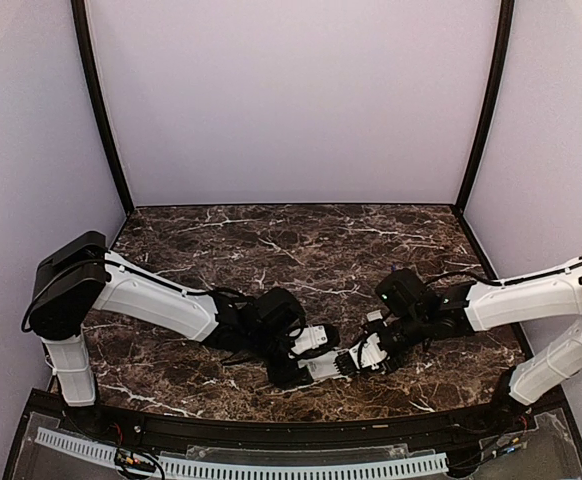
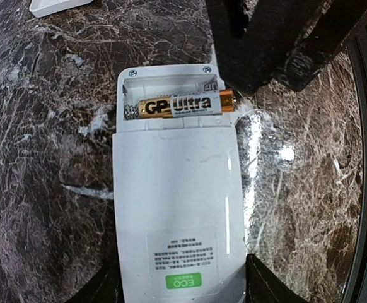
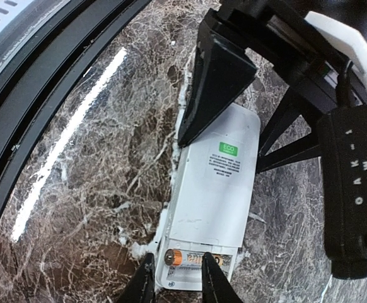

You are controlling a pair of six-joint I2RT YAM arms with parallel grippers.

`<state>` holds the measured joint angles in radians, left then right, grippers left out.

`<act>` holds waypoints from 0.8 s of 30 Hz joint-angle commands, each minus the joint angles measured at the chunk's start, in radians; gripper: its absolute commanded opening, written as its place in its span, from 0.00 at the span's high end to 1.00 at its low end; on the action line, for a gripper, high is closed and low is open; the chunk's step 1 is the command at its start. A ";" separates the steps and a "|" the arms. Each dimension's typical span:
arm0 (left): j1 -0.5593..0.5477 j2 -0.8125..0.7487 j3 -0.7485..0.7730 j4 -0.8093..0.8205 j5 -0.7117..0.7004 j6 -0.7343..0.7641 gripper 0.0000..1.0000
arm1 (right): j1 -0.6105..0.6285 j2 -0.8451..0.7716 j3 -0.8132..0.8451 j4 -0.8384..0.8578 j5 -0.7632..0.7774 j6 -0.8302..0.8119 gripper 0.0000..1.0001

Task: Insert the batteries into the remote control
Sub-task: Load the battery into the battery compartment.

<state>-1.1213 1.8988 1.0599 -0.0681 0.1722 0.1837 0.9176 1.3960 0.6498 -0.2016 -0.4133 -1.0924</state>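
Holding the remote control (image 2: 177, 189) face-down on the marble table (image 2: 45, 158), my left gripper (image 2: 183, 284) clamps its label end. One battery (image 2: 183, 105) lies in the open compartment. My right gripper (image 3: 176, 281) sits at the battery end, and I cannot tell whether it grips anything.

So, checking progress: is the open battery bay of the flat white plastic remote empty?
No, one gold-and-black cylindrical battery lies in the open bay of the white remote.

Battery (image 2: 180, 105) wrapper: "GP Ultra".
Green sticker (image 2: 184, 282) on the back of the remote control (image 2: 177, 208): "ECO".
White label (image 2: 182, 251) above that sticker: fine print, too small to read.
Black camera housing (image 3: 354, 189): "OAK-1 W".
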 commanded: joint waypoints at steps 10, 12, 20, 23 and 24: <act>0.003 0.086 -0.044 -0.190 -0.015 -0.007 0.39 | 0.025 0.050 -0.030 0.075 0.057 -0.004 0.81; 0.003 0.086 -0.043 -0.190 -0.015 -0.006 0.39 | 0.027 0.050 -0.031 0.076 0.060 -0.002 0.82; 0.003 0.092 -0.041 -0.191 -0.016 -0.007 0.39 | 0.027 0.056 -0.034 0.085 0.062 -0.001 0.83; 0.003 0.093 -0.041 -0.190 -0.014 -0.008 0.39 | 0.027 0.058 -0.033 0.083 0.060 -0.002 0.83; 0.002 0.094 -0.041 -0.190 -0.014 -0.009 0.39 | 0.027 0.059 -0.033 0.081 0.059 -0.003 0.83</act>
<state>-1.1213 1.9018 1.0657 -0.0750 0.1711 0.1886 0.9352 1.4433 0.6258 -0.1345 -0.3565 -1.0988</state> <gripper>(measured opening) 0.606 0.175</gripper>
